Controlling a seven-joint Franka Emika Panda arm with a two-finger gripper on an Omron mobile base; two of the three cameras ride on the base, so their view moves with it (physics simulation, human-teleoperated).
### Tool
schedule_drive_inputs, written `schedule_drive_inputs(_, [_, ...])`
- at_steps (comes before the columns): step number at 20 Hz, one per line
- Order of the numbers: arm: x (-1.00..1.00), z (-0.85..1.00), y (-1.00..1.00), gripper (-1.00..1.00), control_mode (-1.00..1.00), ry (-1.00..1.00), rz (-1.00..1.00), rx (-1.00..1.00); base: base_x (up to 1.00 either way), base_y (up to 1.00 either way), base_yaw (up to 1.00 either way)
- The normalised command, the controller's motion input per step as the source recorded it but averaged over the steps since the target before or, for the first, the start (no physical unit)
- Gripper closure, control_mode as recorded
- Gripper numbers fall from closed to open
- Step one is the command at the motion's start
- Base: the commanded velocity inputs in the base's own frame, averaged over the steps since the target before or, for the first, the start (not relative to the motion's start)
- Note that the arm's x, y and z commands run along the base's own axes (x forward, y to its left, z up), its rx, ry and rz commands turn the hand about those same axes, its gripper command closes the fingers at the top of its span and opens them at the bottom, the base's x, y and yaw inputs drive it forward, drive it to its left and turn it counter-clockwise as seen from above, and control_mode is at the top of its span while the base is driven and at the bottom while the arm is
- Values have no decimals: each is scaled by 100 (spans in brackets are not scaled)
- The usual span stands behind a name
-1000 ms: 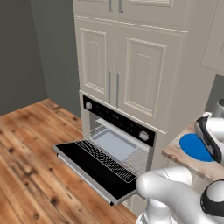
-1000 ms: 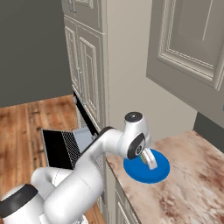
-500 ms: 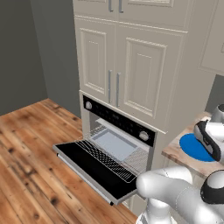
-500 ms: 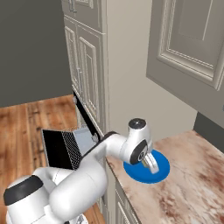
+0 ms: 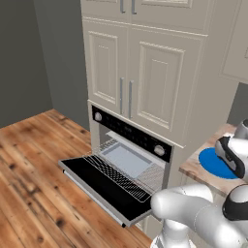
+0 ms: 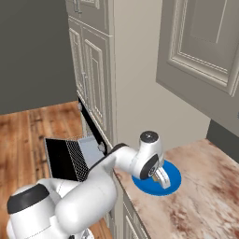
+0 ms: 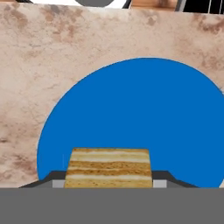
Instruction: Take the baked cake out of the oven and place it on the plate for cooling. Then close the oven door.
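One cake [image 7: 108,168], one plate [image 7: 144,118] — and the two are lined up right now. In the hand view the layered tan block sits between the gripper [image 7: 108,183] tips at six o'clock, with the blue disc spread beneath and beyond it toward twelve. The dark fingers flank the block on both sides, parted roughly to its width, so it reads as held between them; whether it is touching the plate or hanging just above I cannot tell.

From the right base view the gripper [image 6: 161,179] hangs over the plate [image 6: 172,173] on the mottled counter [image 6: 200,196], and from the left base view the plate [image 5: 213,163] shows at three o'clock with the hand above it.

What could go wrong? If the jaws part while the block is above the disc, it may tip or roll off toward the near rim, since it sits at the plate's six o'clock side rather than its middle. A sideways pull on release could drag it too.

Room to move — the counter is open around the plate, though the tall cabinet side stands close by. The oven door [image 5: 104,186] lies flat, wide open, its rack [image 5: 116,173] drawn out over it; swinging back down there, the arm must clear that front edge.
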Motion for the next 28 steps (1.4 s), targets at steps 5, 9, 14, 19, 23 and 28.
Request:
schedule_drive_inputs(5, [9,-10,0,100,-100,0,3,0,0,0,0])
schedule_drive_inputs(9, [13,-8,0,-100,-100,0,3,0,0,0,0])
schedule_drive_inputs(14, [15,-6,0,-100,-100,0,3,0,0,0,0])
schedule_drive_inputs(19, [0,0,0,-100,-100,0,4,1,0,0,0])
schedule_drive_inputs(23, [-4,7,0,-100,-100,0,2,0,0,0,0])
schedule_drive_inputs(28, [-71,90,5,-100,-100,-14,0,0,0,0,0])
